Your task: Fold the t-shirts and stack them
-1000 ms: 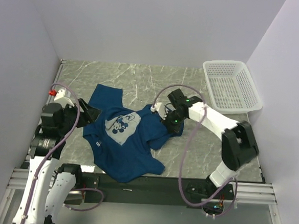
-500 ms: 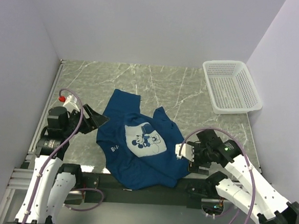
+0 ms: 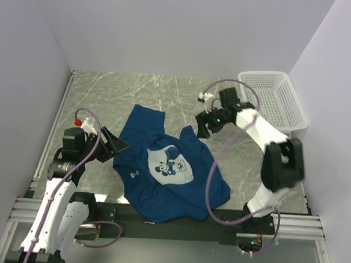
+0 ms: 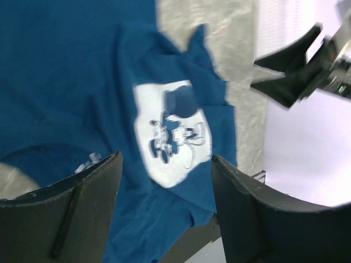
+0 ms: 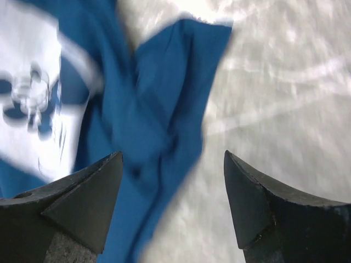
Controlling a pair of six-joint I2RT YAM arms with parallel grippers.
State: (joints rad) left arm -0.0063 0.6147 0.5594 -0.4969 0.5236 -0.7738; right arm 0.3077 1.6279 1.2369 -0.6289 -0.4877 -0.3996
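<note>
A blue t-shirt (image 3: 159, 187) with a white cartoon print lies spread and wrinkled on the marble table, its lower hem hanging over the near edge. My left gripper (image 3: 121, 144) stands open at the shirt's left edge, nothing between its fingers. In the left wrist view the open left gripper (image 4: 165, 160) hovers over the printed shirt (image 4: 77, 82). My right gripper (image 3: 201, 127) stands open just above the shirt's far right sleeve. In the right wrist view the open right gripper (image 5: 173, 157) frames that sleeve (image 5: 175, 76) and bare marble, holding nothing.
A white plastic basket (image 3: 271, 102) sits at the far right corner. Grey walls close in the table on the left, back and right. The black front rail (image 3: 229, 218) runs along the near edge.
The right gripper swung to the near edge, then back to the far sleeve, and is now open. The shirt now lies further right. The left gripper edged rightward.
</note>
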